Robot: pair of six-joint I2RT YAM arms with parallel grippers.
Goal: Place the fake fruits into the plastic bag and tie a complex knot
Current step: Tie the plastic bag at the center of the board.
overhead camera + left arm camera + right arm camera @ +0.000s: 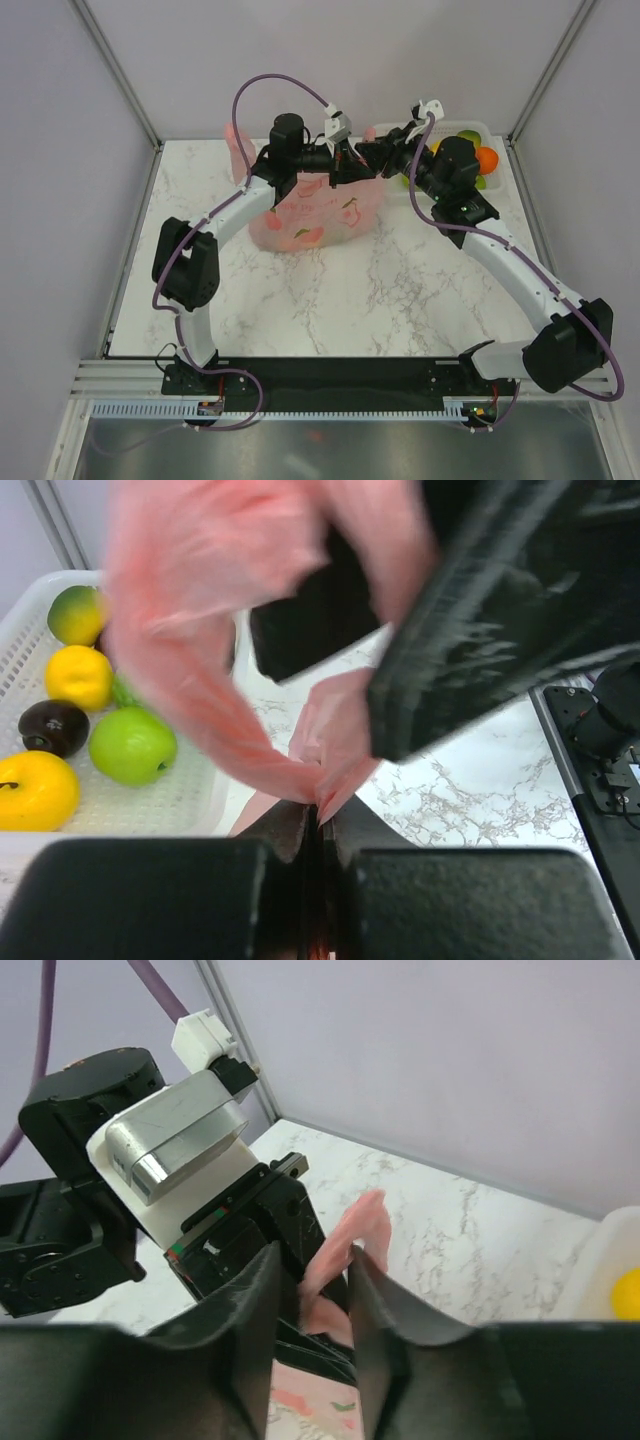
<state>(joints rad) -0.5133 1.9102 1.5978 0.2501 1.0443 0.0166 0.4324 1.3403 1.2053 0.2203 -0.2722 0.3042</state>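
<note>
Recorded on counter point(400, 290): plastic bag point(315, 215) slumped beneath both pincers, white basket point(185, 800) just right of right pincer point(315, 1258), left pincer point(318, 820) clamped tight on a pink fold of that bag, right pincer parted partway astride another fold, fake fruits point(130, 745) lying in basket.

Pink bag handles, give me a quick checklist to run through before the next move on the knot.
1. left fingers shut on the bag handle: ok.
2. right fingers apart with a pink strip between them: ok for letting go; whether they touch it, cannot tell.
3. fake fruits inside the plastic bag: not ok, at least five lie in the white basket.
4. knot tied: cannot tell, no tight bunch shows in any view.
5. plastic bag resting on the table: ok.
</note>
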